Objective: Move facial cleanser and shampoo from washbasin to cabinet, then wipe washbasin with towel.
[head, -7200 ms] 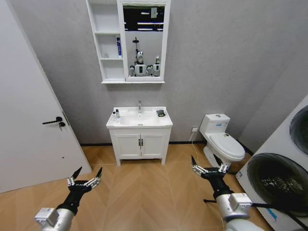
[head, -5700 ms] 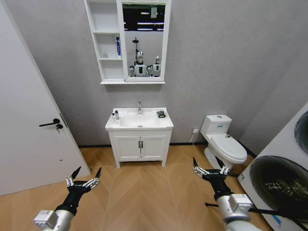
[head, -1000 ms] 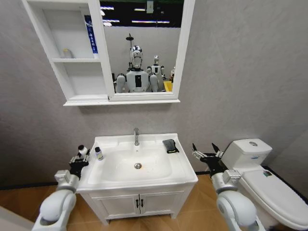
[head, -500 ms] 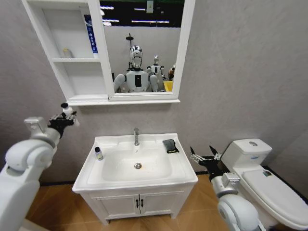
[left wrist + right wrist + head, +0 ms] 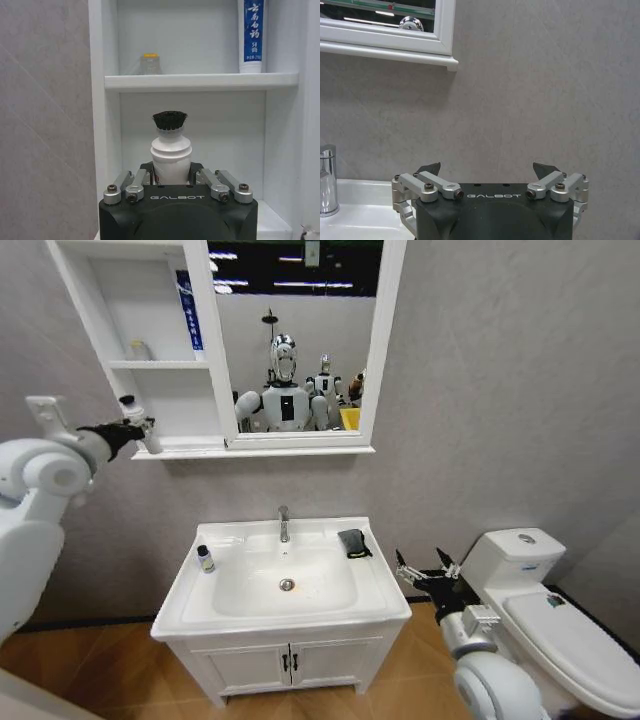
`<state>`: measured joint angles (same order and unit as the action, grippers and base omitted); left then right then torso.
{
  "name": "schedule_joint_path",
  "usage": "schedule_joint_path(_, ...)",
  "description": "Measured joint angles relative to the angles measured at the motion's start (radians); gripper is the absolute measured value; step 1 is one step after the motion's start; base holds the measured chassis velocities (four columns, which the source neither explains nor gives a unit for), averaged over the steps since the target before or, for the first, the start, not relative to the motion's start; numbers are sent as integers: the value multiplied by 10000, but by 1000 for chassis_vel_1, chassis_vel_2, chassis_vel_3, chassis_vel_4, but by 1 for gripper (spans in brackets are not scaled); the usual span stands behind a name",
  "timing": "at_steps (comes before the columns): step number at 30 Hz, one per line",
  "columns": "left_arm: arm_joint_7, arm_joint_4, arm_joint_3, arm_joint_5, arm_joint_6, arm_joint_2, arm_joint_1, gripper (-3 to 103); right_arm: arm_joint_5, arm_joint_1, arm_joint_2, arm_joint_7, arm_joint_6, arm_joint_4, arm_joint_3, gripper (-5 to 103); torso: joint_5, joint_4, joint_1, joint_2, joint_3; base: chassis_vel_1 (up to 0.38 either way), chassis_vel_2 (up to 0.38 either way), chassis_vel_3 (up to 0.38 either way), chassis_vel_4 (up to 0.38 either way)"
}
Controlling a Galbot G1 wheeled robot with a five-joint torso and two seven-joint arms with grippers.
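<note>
Grey-walled bathroom, white washbasin (image 5: 372, 592); left claw (image 5: 138, 427) clutching bottle (image 5: 171, 151), right claw (image 5: 428, 569) wide.

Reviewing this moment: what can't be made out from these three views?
- Left wrist view: the white bottle's body and label, hidden by the left gripper.
- Head view: the small bottle on the washbasin is too small to identify.
- Head view: the cabinet's top shelf, cut off by the edge.
</note>
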<state>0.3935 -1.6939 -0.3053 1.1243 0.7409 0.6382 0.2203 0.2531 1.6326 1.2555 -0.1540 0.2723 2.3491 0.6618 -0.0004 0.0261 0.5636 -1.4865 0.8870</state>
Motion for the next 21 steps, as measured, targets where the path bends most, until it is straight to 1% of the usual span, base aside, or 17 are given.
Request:
schedule_joint_path(1, 0, 0, 0, 0, 0, 0, 0, 34, 0, 0, 0, 0, 0, 0, 0, 100, 0, 0, 0, 0, 0, 0, 0, 0, 0)
schedule_joint_path(2, -28, 374, 335, -116, 1, 147, -380, 34, 0, 67, 41, -9, -6, 23, 27, 100, 3, 3, 1, 0, -1, 0, 0, 0, 0)
schedule_joint_path(3, -28, 374, 335, -116, 1, 147, -380, 34, 0, 67, 41, -9, -6, 23, 27, 100, 3, 3, 1, 0, -1, 0, 0, 0, 0)
schedule_joint_path(5, -90, 1047, 1000, -319, 1, 544, -973, 34, -60, 211, 181, -17, -51, 60, 55, 100, 4, 3, 0, 1, 0, 0, 0, 0, 0)
schedule_joint_path(6, -90, 1047, 1000, -319, 1, 544, -973, 34, -60, 211, 181, -17, -51, 60, 55, 100, 4, 3, 0, 1, 0, 0, 0, 0, 0)
schedule_joint_path(7, -241, 1387, 1292, -572, 1, 743, -1257, 34, -90, 263, 230, -18, -75, 71, 67, 100, -1, 4, 0, 0, 0, 0, 0, 0, 0)
schedule_joint_path(9, -580, 1925, 1653, -1098, -40, 1066, -1751, 34, -151, 334, 305, -19, -139, 73, 103, 100, 5, 4, 0, 0, 0, 0, 0, 0, 0)
schedule_joint_path(10, -580, 1925, 1653, -1098, -40, 1066, -1751, 34, -151, 334, 305, -19, -139, 73, 103, 100, 5, 4, 0, 0, 0, 0, 0, 0, 0)
schedule_joint_path(12, -831, 2508, 2019, -1475, -143, 1427, -2349, 34, -214, 452, 395, -19, -221, 70, 123, 100, 4, 3, 0, 0, 0, 0, 0, 0, 0)
schedule_joint_path(13, -831, 2508, 2019, -1475, -143, 1427, -2349, 34, -214, 452, 395, -19, -221, 70, 123, 100, 4, 3, 0, 0, 0, 0, 0, 0, 0)
schedule_joint_path(16, -1306, 3115, 2278, -2101, -245, 1790, -2913, 34, -274, 534, 485, -19, -283, 71, 129, 100, 6, 6, 0, 0, -1, 0, 0, 0, 0)
schedule_joint_path(17, -1306, 3115, 2278, -2101, -245, 1790, -2913, 34, -274, 534, 485, -19, -283, 71, 129, 100, 6, 6, 0, 0, -1, 0, 0, 0, 0)
schedule_joint_path(20, -1628, 3704, 2379, -2603, -296, 2001, -3168, 34, -275, 507, 473, -21, -287, 67, 130, 100, 4, 3, 0, 0, -1, 0, 0, 0, 0)
schedule_joint_path(21, -1628, 3704, 2379, -2603, -296, 2001, -3168, 34, -275, 507, 473, -21, -287, 67, 130, 100, 4, 3, 0, 0, -1, 0, 0, 0, 0)
